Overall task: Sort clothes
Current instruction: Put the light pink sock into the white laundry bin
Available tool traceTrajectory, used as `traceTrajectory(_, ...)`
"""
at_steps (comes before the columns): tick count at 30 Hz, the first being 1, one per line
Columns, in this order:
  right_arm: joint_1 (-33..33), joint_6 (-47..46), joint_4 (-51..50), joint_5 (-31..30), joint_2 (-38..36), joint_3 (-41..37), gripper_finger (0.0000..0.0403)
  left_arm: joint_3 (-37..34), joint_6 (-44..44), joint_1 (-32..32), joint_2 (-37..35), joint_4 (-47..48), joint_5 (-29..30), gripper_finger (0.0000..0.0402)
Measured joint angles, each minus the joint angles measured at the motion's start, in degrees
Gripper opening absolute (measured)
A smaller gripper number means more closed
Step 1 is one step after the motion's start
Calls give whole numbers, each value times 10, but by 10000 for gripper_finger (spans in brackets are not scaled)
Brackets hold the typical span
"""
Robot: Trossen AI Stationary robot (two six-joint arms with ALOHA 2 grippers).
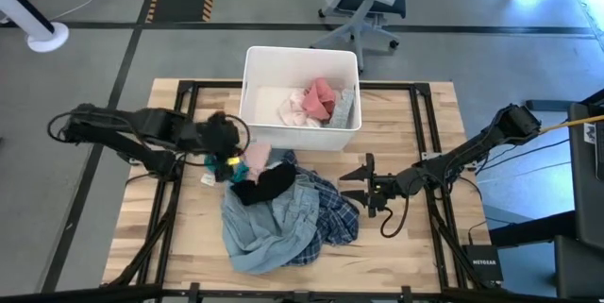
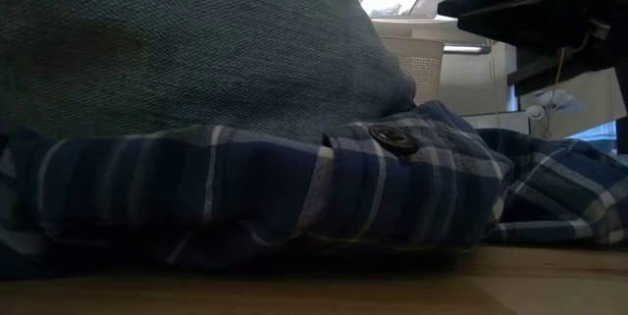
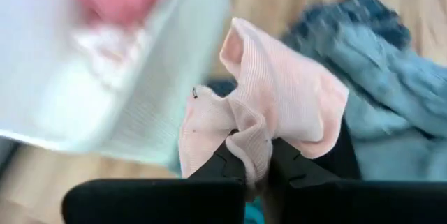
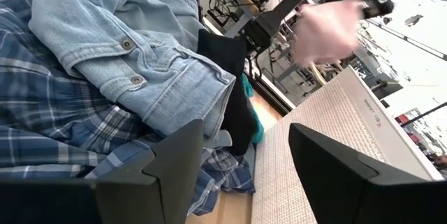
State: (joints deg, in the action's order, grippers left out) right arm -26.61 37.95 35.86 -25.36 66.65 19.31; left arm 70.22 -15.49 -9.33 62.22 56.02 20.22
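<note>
My left gripper (image 3: 255,158) is shut on a pale pink ribbed garment (image 3: 279,98), just in front of the white bin (image 1: 302,128). It shows in the high view (image 1: 229,150) at the pile's left end. The pile holds a light-blue denim shirt (image 1: 269,227), a navy plaid shirt (image 1: 330,216), a black garment (image 1: 264,185) and a teal one (image 1: 233,163), all lying on the table. The bin holds pink, white and grey clothes (image 1: 316,103). My right gripper (image 1: 357,184) is open and empty, level beside the plaid shirt's right edge. My left gripper pinches a bunched fold of the pale pink garment (image 3: 250,140) between its two fingers. The rest of the cloth spreads out slack beyond the fingertips. In the right wrist view the garment (image 4: 328,28) shows above the pile, clear of it.
The denim shirt (image 2: 196,50) and plaid shirt (image 2: 294,197) fill the low view. Black frame rails (image 1: 415,133) run around the wooden table top. An office chair (image 1: 363,1) stands beyond the far edge. Bare wood (image 1: 396,114) lies right of the bin.
</note>
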Motion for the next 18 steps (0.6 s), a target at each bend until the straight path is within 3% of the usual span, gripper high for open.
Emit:
traceTrajectory(3, 0, 0, 0, -1, 0, 0, 232, 10, 61, 6, -14, -49, 40, 3)
traceTrajectory(8, 0, 0, 0, -8, 0, 0, 232, 10, 164, 35, -23, -187, 54, 6)
traceTrajectory(13, 0, 0, -4, -10, 0, 0, 232, 10, 243, 72, 5, -292, 97, 3)
traceTrajectory(18, 0, 0, -17, -10, 0, 0, 232, 10, 275, 123, 46, -331, 135, 12)
